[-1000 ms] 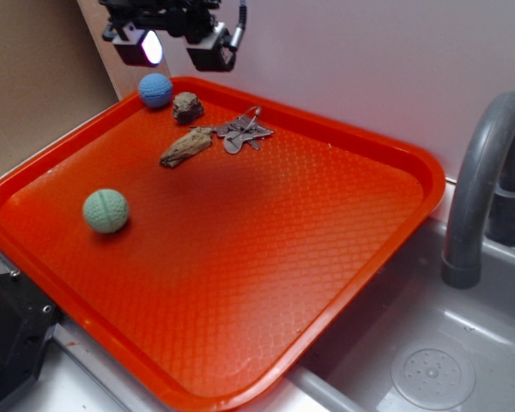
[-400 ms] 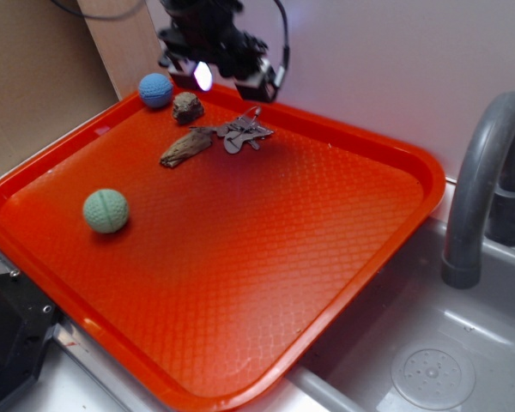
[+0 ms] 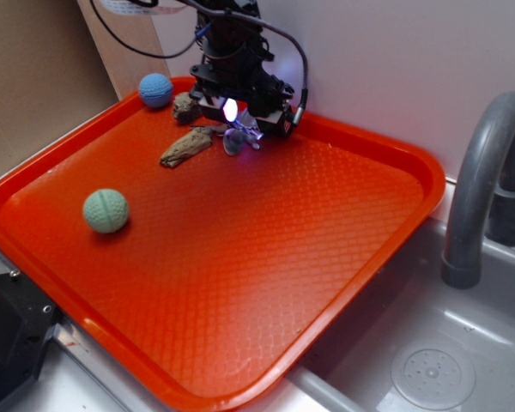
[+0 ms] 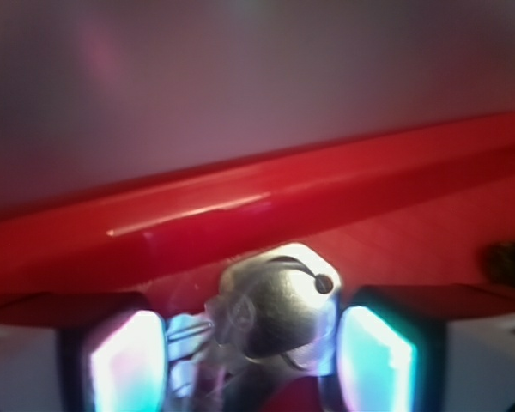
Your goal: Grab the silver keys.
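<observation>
Silver keys: small fanned bunch lying flat at the far end of the orange tray, close to its back rim; in the wrist view a rounded key head with a hole sits between the 2 lit pads

Claw: low over the bunch, its body hiding most of it in the exterior view; pads stand apart on either side of the keys, not yet closed on them

Neighbours: tan wood-like piece just left of the keys, brown rock beside it toward the rim, blue ball in the far corner, green ball well apart on the left

Surroundings: tray rests on a counter next to a grey sink with a curved faucet

Risk 1: flat keys may slip out as the pads close, because thin metal lying on the textured tray gives little to bite on

Risk 2: pads may catch only 1 key or the wire ring, leaving the bunch dangling loosely

Risk 3: the wood-like piece is near enough that it could be nudged or pinched along

Risk 4: pressing lower could jam the tips against the tray

Writing: no brand, label or text can be read in either view
</observation>
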Action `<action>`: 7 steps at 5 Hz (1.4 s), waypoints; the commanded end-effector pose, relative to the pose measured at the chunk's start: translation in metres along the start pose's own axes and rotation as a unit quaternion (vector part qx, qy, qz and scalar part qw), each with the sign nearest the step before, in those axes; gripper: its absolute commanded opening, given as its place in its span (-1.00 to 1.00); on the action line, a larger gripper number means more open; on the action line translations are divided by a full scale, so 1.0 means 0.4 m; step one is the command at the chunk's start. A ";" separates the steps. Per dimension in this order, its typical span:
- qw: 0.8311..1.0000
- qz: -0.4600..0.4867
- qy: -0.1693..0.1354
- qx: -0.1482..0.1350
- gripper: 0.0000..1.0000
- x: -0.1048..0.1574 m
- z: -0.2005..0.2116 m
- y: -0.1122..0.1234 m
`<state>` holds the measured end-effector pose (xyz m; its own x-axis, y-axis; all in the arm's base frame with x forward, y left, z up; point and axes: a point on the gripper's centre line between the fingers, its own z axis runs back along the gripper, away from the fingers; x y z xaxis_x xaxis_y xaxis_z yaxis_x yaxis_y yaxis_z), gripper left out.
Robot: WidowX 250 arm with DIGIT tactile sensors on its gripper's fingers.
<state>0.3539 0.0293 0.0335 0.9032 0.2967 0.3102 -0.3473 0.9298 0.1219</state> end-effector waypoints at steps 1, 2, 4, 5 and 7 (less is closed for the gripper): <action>0.999 -0.017 -0.006 -0.029 -1.00 0.060 0.058 0.021; 0.998 -0.041 0.012 -0.044 -1.00 0.058 0.107 0.053; 0.988 -0.128 0.002 -0.086 -1.00 -0.061 0.390 0.222; 0.973 -0.192 0.002 -0.126 -1.00 -0.144 0.547 0.225; 0.967 -0.244 0.017 -0.075 -1.00 -0.229 0.586 0.169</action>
<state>0.1800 0.0081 0.2231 0.9676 -0.1662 0.1902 0.1498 0.9839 0.0973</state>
